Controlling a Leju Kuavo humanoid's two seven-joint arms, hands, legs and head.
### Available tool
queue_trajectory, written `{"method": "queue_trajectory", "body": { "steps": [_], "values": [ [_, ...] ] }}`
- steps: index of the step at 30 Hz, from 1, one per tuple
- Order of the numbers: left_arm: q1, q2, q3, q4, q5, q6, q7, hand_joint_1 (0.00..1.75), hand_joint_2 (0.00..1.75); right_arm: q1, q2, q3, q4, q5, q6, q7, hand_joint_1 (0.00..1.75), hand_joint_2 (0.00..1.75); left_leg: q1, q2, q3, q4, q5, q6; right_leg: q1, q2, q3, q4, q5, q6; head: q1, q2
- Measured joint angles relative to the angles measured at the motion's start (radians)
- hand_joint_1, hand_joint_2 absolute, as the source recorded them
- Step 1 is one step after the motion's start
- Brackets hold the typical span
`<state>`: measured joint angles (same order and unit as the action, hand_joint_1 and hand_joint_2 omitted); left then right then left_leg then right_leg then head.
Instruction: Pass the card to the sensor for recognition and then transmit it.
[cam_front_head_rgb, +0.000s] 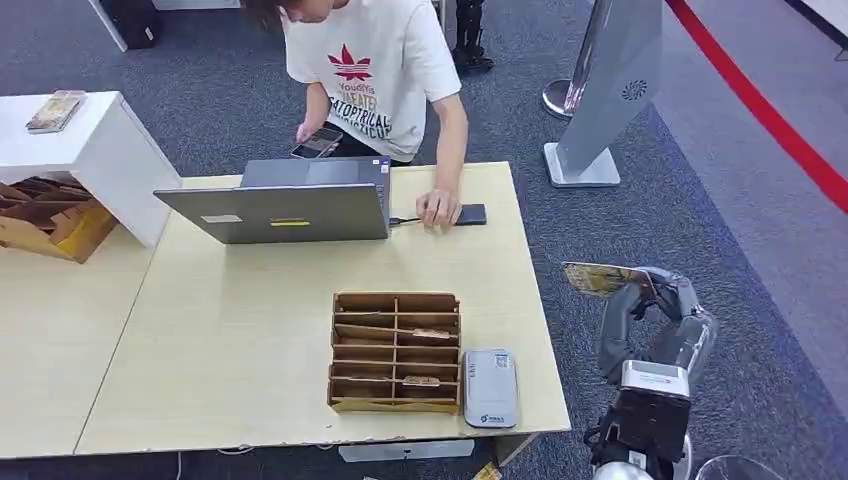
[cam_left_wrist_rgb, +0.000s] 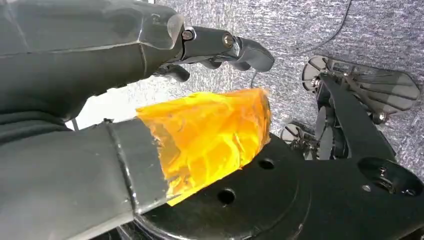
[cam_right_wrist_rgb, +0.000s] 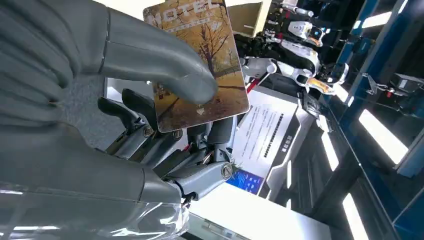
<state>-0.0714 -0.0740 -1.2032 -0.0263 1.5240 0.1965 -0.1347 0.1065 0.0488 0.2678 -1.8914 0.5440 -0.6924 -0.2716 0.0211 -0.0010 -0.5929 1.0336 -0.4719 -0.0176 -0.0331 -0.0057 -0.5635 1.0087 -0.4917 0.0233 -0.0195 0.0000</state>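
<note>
Beyond the table (cam_front_head_rgb: 250, 330) edge, I am holding the card (cam_front_head_rgb: 597, 279) flat in my right hand (cam_front_head_rgb: 655, 300), thumb clamping it for presenting to the sensor (cam_front_head_rgb: 490, 388); left hand (cam_left_wrist_rgb: 215, 47) is hanging empty, fingers loosely apart.

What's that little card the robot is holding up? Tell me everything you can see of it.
The card is a thin, glossy rectangle with rounded corners, printed with an autumn scene of bare trees in brown and gold, and the word HOTEL across one end. The right hand holds it, the thick grey thumb pressed on its printed face and darker fingers behind it. In the head view the card is raised off the right edge of the table, lying nearly flat, clear of the grey sensor.
</note>
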Motion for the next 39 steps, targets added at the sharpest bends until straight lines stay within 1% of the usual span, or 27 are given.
{"method": "queue_trajectory", "body": {
  "steps": [6, 9, 11, 13, 17, 18, 20, 24, 25, 29, 35, 39],
  "values": [
    [0.0, 0.0, -0.003, 0.0, 0.001, 0.0, 0.0, 0.0, 0.0, -0.005, 0.002, 0.001, 0.001, -0.033, 0.005, -0.016, 1.75, 1.75, 0.0, 0.0, 0.0, 0.0, 0.0, 0.0, 0.0, 0.0, 0.0, 0.0, 0.0, 0.0, 0.0, 0.0],
    [-0.001, 0.0, -0.013, 0.0, 0.001, 0.002, 0.0, 0.0, 0.0, -0.037, 0.002, 0.016, 0.009, -0.052, 0.043, -0.021, 1.75, 1.75, 0.0, 0.001, 0.0, 0.0, 0.0, 0.0, 0.0, 0.0, 0.0, 0.0, 0.0, 0.0, 0.0, 0.0],
    [-0.002, 0.001, -0.024, 0.0, 0.001, 0.004, 0.0, 0.0, 0.0, -0.08, 0.002, 0.042, 0.028, -0.057, 0.085, -0.021, 1.75, 1.75, 0.0, 0.002, 0.0, 0.0, 0.0, 0.0, 0.0, 0.001, 0.0, 0.0, 0.0, 0.0, 0.0, 0.0],
    [-0.004, 0.003, -0.033, 0.0, 0.0, 0.01, 0.0, 0.0, 0.0, -0.13, 0.002, 0.078, 0.059, -0.059, 0.138, -0.006, 1.75, 1.75, 0.0, 0.002, 0.001, 0.0, 0.0, 0.0, 0.0, 0.001, 0.001, 0.0, 0.001, 0.0, 0.0, 0.0],
    [-0.007, 0.01, -0.055, -0.007, -0.002, 0.013, 0.0, 0.0, 0.0, -0.274, 0.002, 0.155, 0.159, -0.053, 0.234, 0.031, 1.75, 1.75, 0.0, 0.002, 0.001, 0.0, 0.002, -0.001, 0.0, 0.003, 0.0, 0.001, 0.002, -0.001, 0.0, 0.0],
    [-0.009, 0.013, -0.063, -0.011, -0.003, 0.016, 0.0, 0.0, 0.0, -0.328, 0.002, 0.179, 0.196, -0.048, 0.257, 0.044, 1.75, 1.75, 0.0, 0.002, 0.001, 0.0, 0.003, -0.001, 0.0, 0.003, 0.0, 0.001, 0.002, 0.0, 0.0, 0.0],
    [-0.011, 0.018, -0.08, -0.019, -0.005, 0.019, 0.004, 0.0, 0.0, -0.409, 0.002, 0.214, 0.266, -0.038, 0.284, 0.069, 1.75, 1.75, 0.0, 0.002, 0.001, 0.0, 0.004, -0.001, 0.0, 0.002, 0.0, 0.001, 0.002, 0.0, 0.0, 0.0],
    [-0.016, 0.027, -0.105, -0.032, -0.009, 0.025, 0.011, 0.0, 0.0, -0.525, 0.01, 0.256, 0.371, -0.019, 0.309, 0.105, 1.75, 1.75, 0.0, 0.002, 0.0, 0.0, 0.004, -0.001, 0.0, 0.002, 0.0, 0.001, 0.002, 0.0, 0.0, 0.0],
    [-0.018, 0.029, -0.111, -0.037, -0.011, 0.027, 0.016, 0.0, 0.0, -0.556, 0.014, 0.266, 0.405, -0.009, 0.318, 0.123, 1.75, 1.75, 0.0, 0.002, 0.0, 0.0, 0.004, -0.001, 0.0, 0.002, 0.0, 0.001, 0.003, 0.0, 0.0, 0.0],
    [-0.024, 0.036, -0.133, -0.051, -0.024, 0.031, 0.026, 0.0, 0.0, -0.661, 0.033, 0.282, 0.531, 0.004, 0.344, 0.165, 1.75, 1.75, 0.0, 0.001, 0.0, 0.0, 0.004, -0.001, 0.0, 0.002, 0.0, 0.001, 0.003, 0.0, 0.0, 0.0],
    [-0.025, 0.042, -0.159, -0.063, -0.042, 0.034, 0.037, 0.0, 0.0, -0.763, 0.06, 0.284, 0.702, 0.05, 0.342, 0.192, 1.75, 1.75, 0.0, 0.001, 0.0, 0.0, 0.004, -0.001, 0.0, 0.002, 0.0, 0.001, 0.003, 0.0, 0.0, 0.0],
    [-0.028, 0.045, -0.174, -0.069, -0.051, 0.034, 0.043, 0.0, 0.0, -0.814, 0.077, 0.285, 0.808, 0.087, 0.324, 0.2, 1.75, 1.75, 0.0, 0.001, 0.0, 0.0, 0.004, -0.001, 0.0, 0.002, 0.0, 0.001, 0.003, 0.0, 0.0, 0.0]
  ]
}}
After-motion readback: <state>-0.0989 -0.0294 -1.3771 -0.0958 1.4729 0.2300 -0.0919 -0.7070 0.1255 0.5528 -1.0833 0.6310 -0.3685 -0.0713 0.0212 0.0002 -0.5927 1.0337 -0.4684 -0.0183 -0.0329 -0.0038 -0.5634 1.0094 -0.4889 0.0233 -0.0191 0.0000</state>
